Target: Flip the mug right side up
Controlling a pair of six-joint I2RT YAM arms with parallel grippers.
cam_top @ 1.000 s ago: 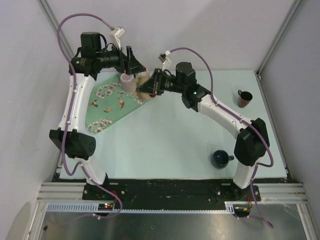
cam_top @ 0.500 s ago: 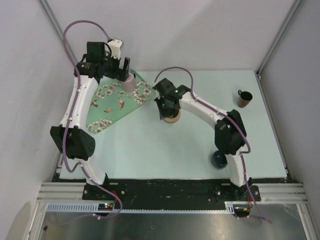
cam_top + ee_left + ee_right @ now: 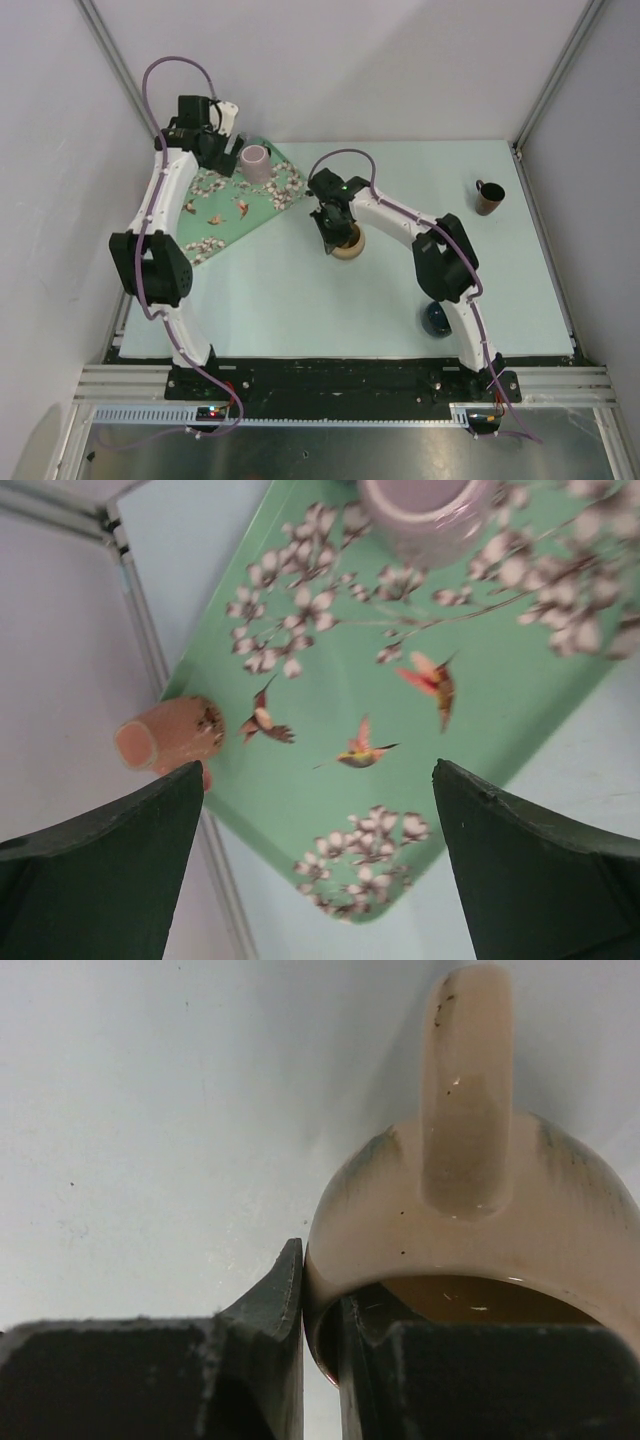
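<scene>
A tan mug (image 3: 351, 243) is at the middle of the table, its mouth facing up toward my right wrist. My right gripper (image 3: 335, 234) is shut on its rim. In the right wrist view one finger is inside the mug (image 3: 470, 1220) and the other outside, with the gripper (image 3: 320, 1282) pinching the wall and the handle pointing away. I cannot tell if the mug rests on the table. My left gripper (image 3: 224, 152) is open and empty over the tray, left of a pink mug (image 3: 255, 162). It also shows in the left wrist view (image 3: 318, 780).
A green flowered tray (image 3: 225, 215) lies at the back left with the pink mug (image 3: 425, 510) on it. A small peach object (image 3: 165, 735) sits at the tray's (image 3: 470, 730) edge. A brown mug (image 3: 489, 197) stands at the far right. A dark blue mug (image 3: 438, 318) is at the near right.
My right gripper has carried the tan mug from beside the tray to the middle of the table and lowered it. My left gripper has drawn back left from the pink mug.
</scene>
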